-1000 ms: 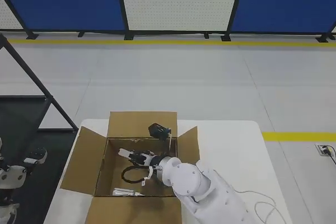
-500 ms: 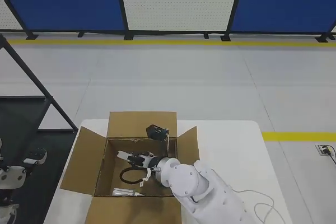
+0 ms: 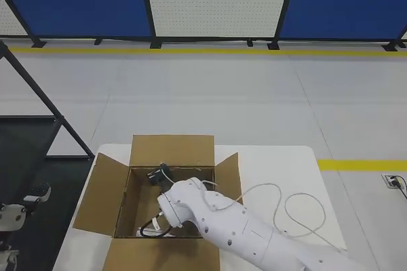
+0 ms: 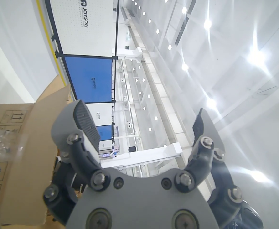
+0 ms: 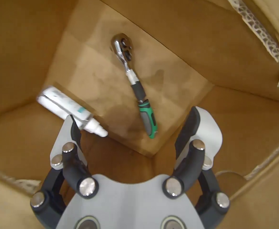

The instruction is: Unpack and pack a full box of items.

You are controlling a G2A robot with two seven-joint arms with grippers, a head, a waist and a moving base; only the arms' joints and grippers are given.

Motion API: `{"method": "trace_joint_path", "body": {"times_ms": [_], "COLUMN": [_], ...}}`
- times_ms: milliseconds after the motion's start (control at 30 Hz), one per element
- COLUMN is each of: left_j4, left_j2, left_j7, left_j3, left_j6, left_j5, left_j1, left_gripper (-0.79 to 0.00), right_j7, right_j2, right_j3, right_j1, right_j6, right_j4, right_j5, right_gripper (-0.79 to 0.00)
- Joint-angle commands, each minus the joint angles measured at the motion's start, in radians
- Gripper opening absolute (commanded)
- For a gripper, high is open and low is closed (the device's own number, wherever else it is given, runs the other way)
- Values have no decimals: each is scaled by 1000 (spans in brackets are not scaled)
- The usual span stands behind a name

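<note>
A white worktop (image 3: 278,169) carries an open cardboard box (image 3: 173,148), its four flaps folded outward. The right arm (image 3: 217,227), thick and white, bends over the near right part of the box and reaches down inside it. A thin white cable (image 3: 295,203) loops on the worktop just right of the box.

The right claw (image 5: 132,116) hangs inside the box, above its floor, with both fingers spread wide and nothing between them. The left claw (image 4: 140,107) is also spread wide and holds nothing. It sits beside a brown cardboard wall and points up toward the ceiling lights.

Two items lie on the floor of the box. A ratchet wrench (image 5: 132,82) with a shiny head and a green and grey handle lies flat near the middle of the floor, its handle end toward the right claw. A white tube (image 5: 68,108) lies to one side, close to a box wall and apart from the wrench, with its cap end passing just beside one finger of the right claw
</note>
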Motion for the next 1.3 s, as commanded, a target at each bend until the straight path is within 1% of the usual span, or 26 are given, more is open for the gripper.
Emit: {"method": "trace_joint_path", "body": {"times_ms": [0, 100, 500, 533, 633, 700, 800, 1000, 1033, 1067, 1100, 1133, 1167, 1200, 1233, 1267], "left_j4": [4, 4, 3, 3, 3, 3, 3, 3, 3, 3, 3, 3, 3, 3, 3, 3], "left_j2": [0, 0, 0, 0, 0, 0, 0, 0, 0, 0, 0, 0, 0, 0, 0, 0], "left_j7": [2, -3, -6, -6, -6, -6, -6, -6, -6, -6, -6, -6, -6, -6, -6, -6], "left_j3": [-5, -8, -10, -10, -10, -10, -10, -10, -10, -10, -10, -10, -10, -10, -10, -10], "left_j6": [-3, 8, 10, 10, 10, 10, 10, 10, 10, 10, 10, 10, 10, 10, 10, 10], "left_j5": [-12, -34, -36, -36, -36, -36, -36, -36, -36, -36, -36, -36, -36, -36, -36, -36], "left_j1": [7, 17, 20, 20, 20, 20, 20, 20, 20, 20, 20, 20, 20, 20, 20, 20], "left_gripper": [0, 0, 0, 0, 0, 0, 0, 0, 0, 0, 0, 0, 0, 0, 0, 0], "right_j7": [17, 1, -9, -42, -126, -178, -194, -248, -254, -258, -261, -263, -265, -265, -265, -265], "right_j2": [-39, -88, -87, -86, -87, -91, -100, -128, -133, -138, -144, -150, -156, -162, -168, -174], "right_j3": [-20, -25, -25, -23, -14, -26, -36, -16, -15, -13, -13, -13, -12, -13, -13, -13], "right_j1": [17, 29, 25, 11, -3, -10, -13, -12, -11, -11, -11, -11, -11, -10, -10, -10], "right_j6": [-55, -112, -116, -134, -258, -323, -429, -536, -547, -560, -569, -575, -576, -578, -576, -575], "right_j4": [83, 186, 187, 199, 244, 264, 314, 421, 436, 447, 458, 469, 480, 491, 500, 509], "right_j5": [1, 23, 20, 16, 8, -31, -59, -47, -49, -49, -51, -54, -57, -62, -66, -70], "right_gripper": [0, 0, 0, 0, 0, 0, 0, 0, -9, -65, -151, -262, -305, -308, -385, -400]}}
